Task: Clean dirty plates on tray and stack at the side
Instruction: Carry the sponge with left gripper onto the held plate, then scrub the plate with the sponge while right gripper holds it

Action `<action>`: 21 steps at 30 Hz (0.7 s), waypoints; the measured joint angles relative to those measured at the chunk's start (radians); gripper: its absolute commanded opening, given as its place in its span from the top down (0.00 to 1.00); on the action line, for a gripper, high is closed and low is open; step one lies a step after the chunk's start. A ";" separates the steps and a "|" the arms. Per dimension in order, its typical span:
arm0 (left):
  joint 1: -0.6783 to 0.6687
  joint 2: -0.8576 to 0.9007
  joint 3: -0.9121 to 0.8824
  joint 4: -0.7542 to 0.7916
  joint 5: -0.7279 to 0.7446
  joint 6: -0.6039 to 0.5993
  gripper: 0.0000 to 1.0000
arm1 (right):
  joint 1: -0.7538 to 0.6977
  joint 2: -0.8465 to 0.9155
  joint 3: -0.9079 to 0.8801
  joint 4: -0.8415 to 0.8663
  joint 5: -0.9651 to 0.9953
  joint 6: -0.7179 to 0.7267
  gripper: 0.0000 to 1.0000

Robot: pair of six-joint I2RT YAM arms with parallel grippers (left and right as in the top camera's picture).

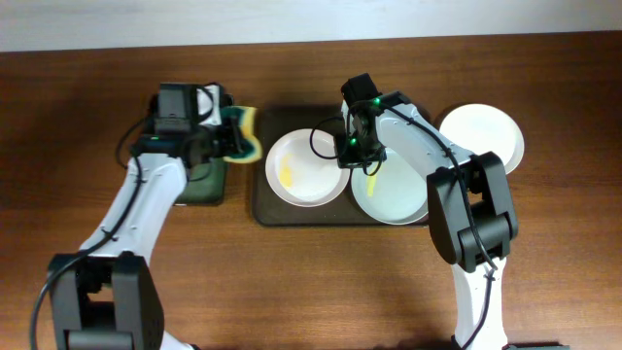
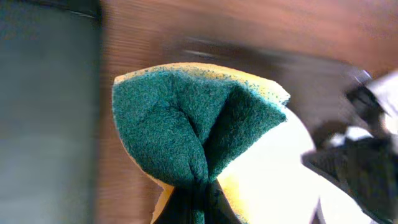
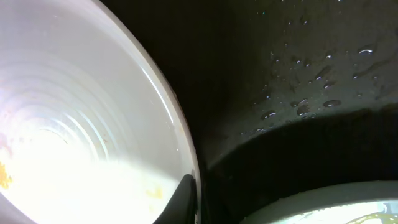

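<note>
Three round, shallow, glossy white plates are in shot. The smeared plate (image 1: pixel 307 167), marked with a yellow streak, lies on the left half of the large dark brown-grey rectangular tray (image 1: pixel 267 209) with rounded corners and a low rim. The second plate (image 1: pixel 398 199), also streaked yellow, lies on the tray's right half, partly under my right arm. The third plate (image 1: pixel 483 136) rests off the tray on the brown wooden table (image 1: pixel 78 117), just beside the tray's right end.

My left gripper (image 2: pixel 193 208) is clamped tight on a yellow foam sponge (image 2: pixel 186 118). Its coarse green scouring face is pinched into a deep fold. The sponge sits between the dark rectangular basin (image 1: pixel 199 185) and the tray's left edge.

My right gripper (image 1: pixel 352 154) is closed at the right rim of the smeared plate. In the wrist view one dark finger (image 3: pixel 180 202) lies against the inside of that rim, and I cannot tell whether the rim is actually pinched. Beside it, water droplets bead on the tray's matte floor.
</note>
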 measured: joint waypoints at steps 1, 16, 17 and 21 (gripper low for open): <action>-0.026 0.000 0.000 0.002 0.010 0.003 1.00 | 0.000 -0.001 -0.001 0.000 0.000 -0.001 0.96; -0.198 0.024 0.000 0.056 -0.013 -0.049 1.00 | 0.003 -0.010 -0.022 0.007 -0.035 -0.047 0.96; -0.212 0.039 0.000 0.065 -0.016 -0.065 1.00 | 0.003 -0.010 -0.023 0.007 -0.040 -0.052 0.96; -0.243 0.109 0.000 0.080 -0.026 -0.104 1.00 | 0.003 -0.010 -0.024 0.007 -0.053 -0.068 0.96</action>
